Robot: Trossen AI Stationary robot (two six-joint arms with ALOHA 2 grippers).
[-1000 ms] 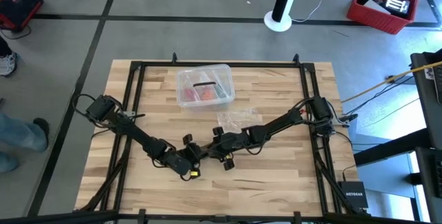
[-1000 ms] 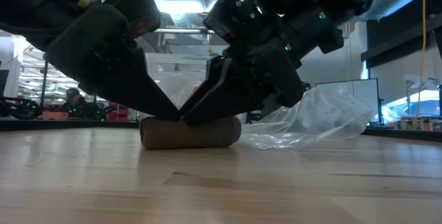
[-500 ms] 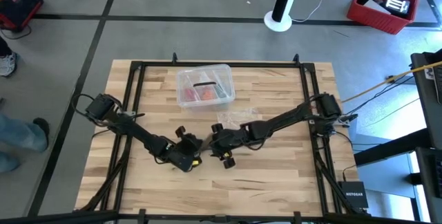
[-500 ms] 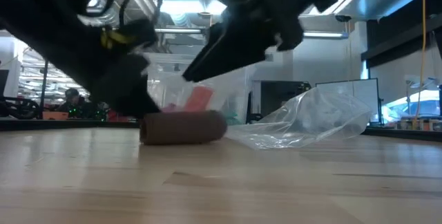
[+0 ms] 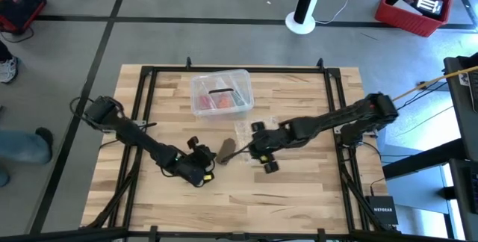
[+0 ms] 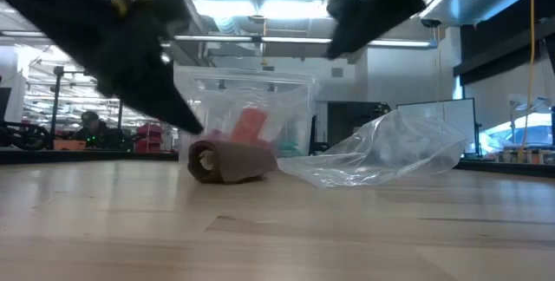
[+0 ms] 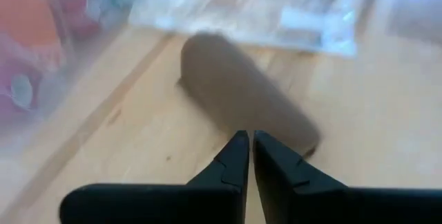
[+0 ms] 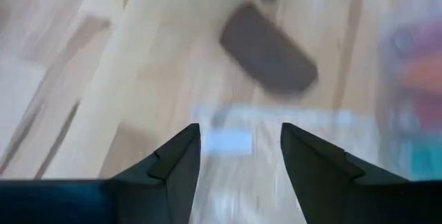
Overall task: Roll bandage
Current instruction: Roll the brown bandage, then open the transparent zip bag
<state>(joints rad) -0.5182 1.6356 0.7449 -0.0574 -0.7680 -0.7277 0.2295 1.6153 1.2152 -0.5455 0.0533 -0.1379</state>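
Observation:
The bandage (image 5: 224, 151) is a brown-tan roll lying on its side on the wooden table, near the middle. It also shows in the low view (image 6: 232, 161), with one spiral end turned toward the camera. My left gripper (image 7: 247, 137) is shut, its tips right at the roll's near side (image 7: 276, 124). It shows in the high view (image 5: 211, 160) just left of the roll. My right gripper (image 8: 240, 141) is open and empty, raised above the table to the right of the roll (image 8: 268, 57). It shows in the high view (image 5: 251, 150). My left gripper has its shut fingertips (image 7: 238, 148) right at the long side of the roll, near one end. Whether they touch it, I cannot tell. They come slanting down from the table's left and near side.
A clear plastic box (image 5: 220, 92) with red contents stands behind the roll, toward the far edge. A crinkled clear plastic bag (image 5: 254, 128) lies just right of the roll, under my right gripper; it also shows in the low view (image 6: 390, 151). A black frame runs round the table.
Both grippers have drawn back from the roll. My right gripper has gone up and toward the table's right edge, my left a little toward the left. The roll has turned about on the table, so that one end now faces the near edge.

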